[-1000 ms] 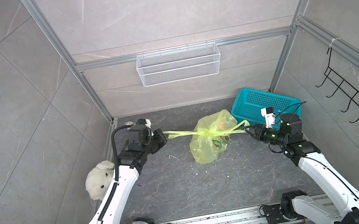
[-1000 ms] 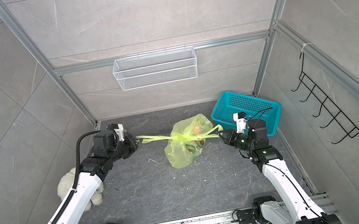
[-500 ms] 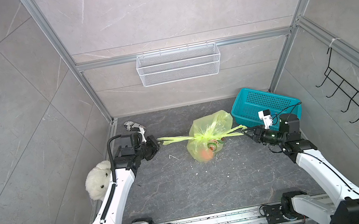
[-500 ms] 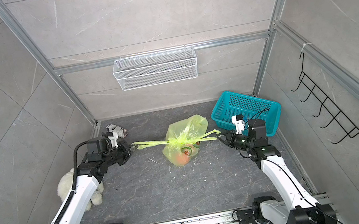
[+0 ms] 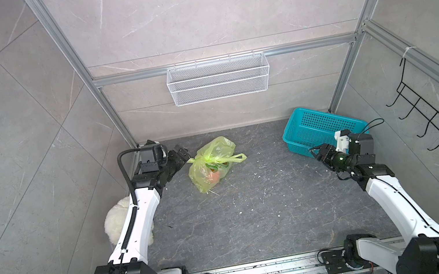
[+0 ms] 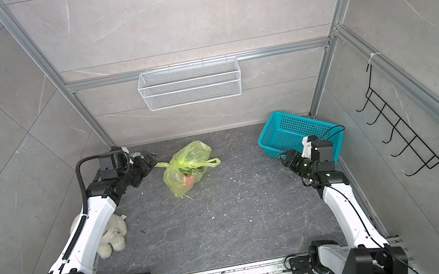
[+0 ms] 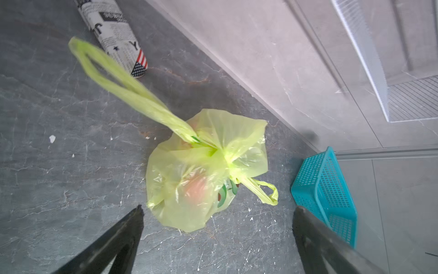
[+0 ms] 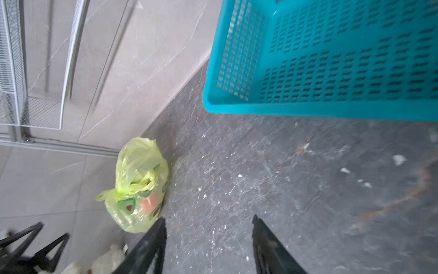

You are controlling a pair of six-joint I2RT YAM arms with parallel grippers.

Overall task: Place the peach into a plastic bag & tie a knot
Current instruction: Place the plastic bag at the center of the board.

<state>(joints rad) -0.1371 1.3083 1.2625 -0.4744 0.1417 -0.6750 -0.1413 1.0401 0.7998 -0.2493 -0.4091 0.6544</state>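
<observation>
The yellow-green plastic bag (image 5: 211,157) (image 6: 187,158) lies on the dark floor at the back left of centre. The orange-pink peach (image 5: 214,177) (image 7: 196,189) (image 8: 149,201) shows through its film. The knot (image 7: 220,154) closes the bag's top, and two slack strap ends stick out of it. My left gripper (image 5: 181,153) (image 7: 219,210) is open just left of the bag, with one strap end lying near it. My right gripper (image 5: 314,153) (image 8: 208,218) is open and empty, well to the right of the bag, beside the basket.
A teal perforated basket (image 5: 320,129) (image 8: 331,59) stands at the back right. A white plush toy (image 6: 110,236) lies under my left arm. A newspaper-print roll (image 7: 113,30) lies by the back wall. A white wire basket (image 5: 218,83) and a black hook rack (image 5: 436,130) hang on the walls.
Both grippers opened and let go of the strap ends. The taut straps went slack and the bag settled on the floor further left. My right arm drew back toward the basket.
</observation>
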